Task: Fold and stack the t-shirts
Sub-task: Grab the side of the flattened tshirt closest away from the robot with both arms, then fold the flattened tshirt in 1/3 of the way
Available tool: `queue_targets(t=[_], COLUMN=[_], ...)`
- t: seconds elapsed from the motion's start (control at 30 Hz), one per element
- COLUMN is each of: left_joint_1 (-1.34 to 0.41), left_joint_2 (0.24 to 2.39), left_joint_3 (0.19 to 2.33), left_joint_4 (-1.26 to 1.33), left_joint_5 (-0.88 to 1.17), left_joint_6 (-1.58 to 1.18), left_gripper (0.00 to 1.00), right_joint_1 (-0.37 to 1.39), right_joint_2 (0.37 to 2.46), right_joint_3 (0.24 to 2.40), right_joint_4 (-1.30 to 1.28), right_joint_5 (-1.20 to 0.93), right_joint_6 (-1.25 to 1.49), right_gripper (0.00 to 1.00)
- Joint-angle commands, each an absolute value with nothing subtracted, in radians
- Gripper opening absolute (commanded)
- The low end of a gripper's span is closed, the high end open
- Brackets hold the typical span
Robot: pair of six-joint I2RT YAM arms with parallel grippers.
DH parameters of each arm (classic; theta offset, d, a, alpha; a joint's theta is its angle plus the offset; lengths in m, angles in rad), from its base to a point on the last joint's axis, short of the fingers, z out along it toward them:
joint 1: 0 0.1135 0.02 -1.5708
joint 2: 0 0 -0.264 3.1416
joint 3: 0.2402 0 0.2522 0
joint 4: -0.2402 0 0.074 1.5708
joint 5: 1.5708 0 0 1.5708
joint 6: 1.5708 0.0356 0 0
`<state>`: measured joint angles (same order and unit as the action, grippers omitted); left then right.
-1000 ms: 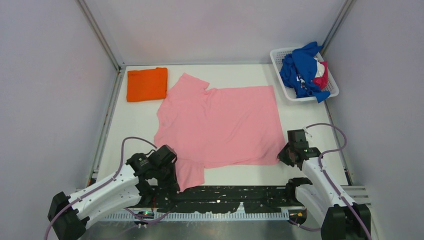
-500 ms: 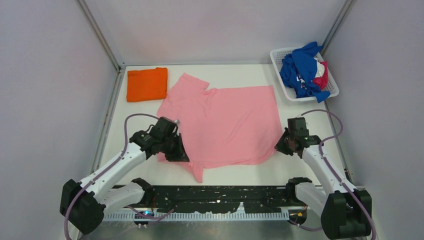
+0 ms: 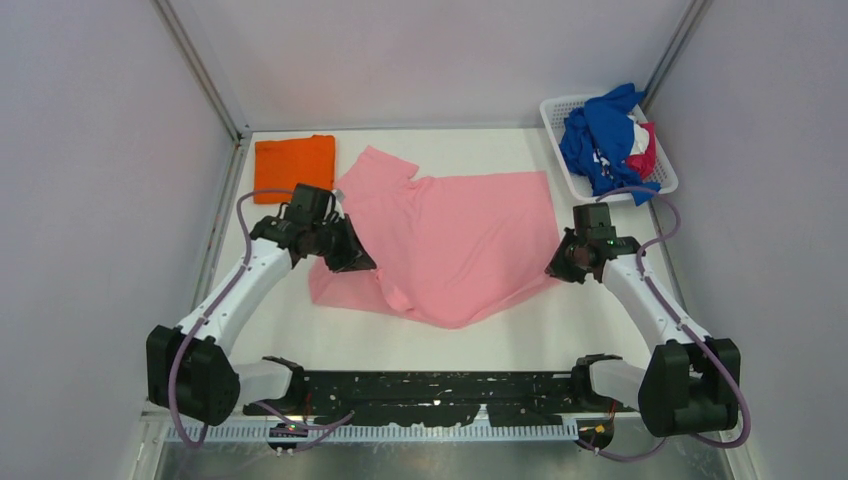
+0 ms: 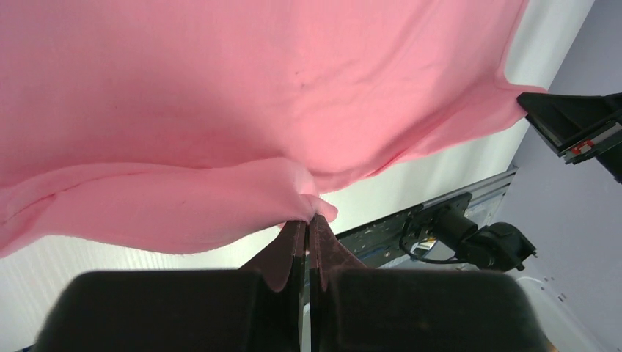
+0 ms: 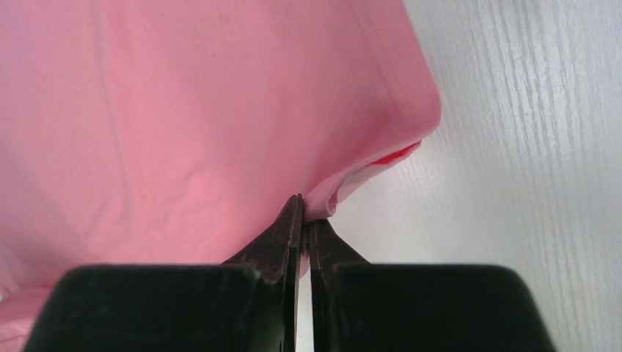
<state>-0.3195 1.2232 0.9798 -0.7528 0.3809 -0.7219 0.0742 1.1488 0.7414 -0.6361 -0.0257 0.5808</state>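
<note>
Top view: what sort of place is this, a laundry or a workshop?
Probably a robot test booth, not a laundry: plain grey walls box in a white table, a left arm and right arm are mounted at its near edge, and a basket of t-shirts sits at the back.

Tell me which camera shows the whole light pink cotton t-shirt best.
The top external view: the light pink cotton t-shirt shows nearly whole there. The left wrist view shows only draped fabric pinched by the left gripper; the right wrist view, only a hemmed corner pinched by the right gripper.
</note>
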Motion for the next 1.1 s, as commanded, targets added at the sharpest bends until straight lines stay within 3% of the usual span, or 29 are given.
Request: queue_targets(t=[0.0, 0.77, 1.07], left_joint_1=[-0.286, -0.120, -0.117], left_joint_2=[1.290, 1.370, 1.511], left_joint_3=[1.074, 1.212, 1.312], left_joint_4=[-0.757, -0.712, -0.701], left_joint_5=[0.428, 0.395, 0.376], left_joint_6=[-0.687, -0.613, -0.588], left_gripper=[0.00, 0.00, 0.00], right_joint_1=[0.071, 0.024, 0.013], right_joint_2=[1.186, 1.371, 1.427], right_joint_3=[0.828, 1.042, 1.068], right_joint_4=[-0.656, -0.705, -0.690], right_joint_5=[-0.034, 0.040, 0.045], right_joint_6=[0.552, 0.516, 0.517], right_gripper=[0.09, 0.11, 0.15])
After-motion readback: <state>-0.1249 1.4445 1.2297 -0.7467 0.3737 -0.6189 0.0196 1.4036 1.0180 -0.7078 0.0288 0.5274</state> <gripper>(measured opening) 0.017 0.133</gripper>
